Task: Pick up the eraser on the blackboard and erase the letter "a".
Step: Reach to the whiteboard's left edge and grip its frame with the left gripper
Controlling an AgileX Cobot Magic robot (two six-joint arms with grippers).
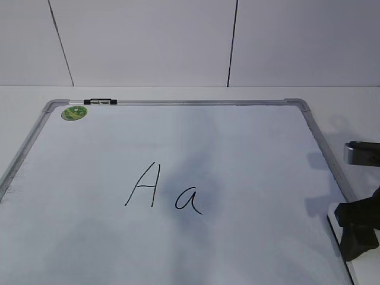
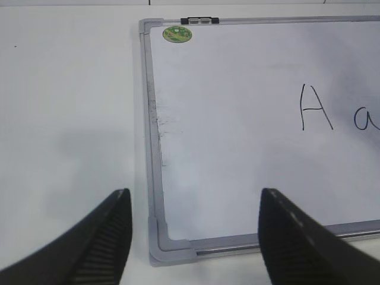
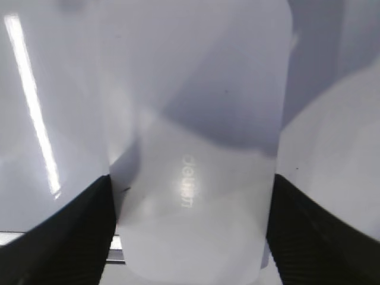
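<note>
While the left gripper [image 2: 193, 237] hangs over the near left corner of the whiteboard [image 2: 155, 148], its two dark fingers [image 2: 107, 237] stand wide apart with nothing between them — one over the white table [image 2: 65, 119], the other over the board's surface. Close to the far left corner sits a round green sticker [image 1: 74, 112], and a small black-and-silver clip [image 1: 100, 102] rests on the far frame just beside it. Near the middle of the board a tall capital "A" [image 1: 144, 186] is written in thin black marker, and right beside it stands the shorter letter "a" [image 1: 189, 199], intact over a faint grey smudge. Farther right, at the board's right edge, the right gripper [image 3: 190, 237] is low over the eraser [image 3: 196, 148] — a white rounded block with faint lettering. Its fingers [image 3: 65, 237] straddle the eraser's two sides, spread about as wide as the block; whether they press it I cannot tell.
</note>
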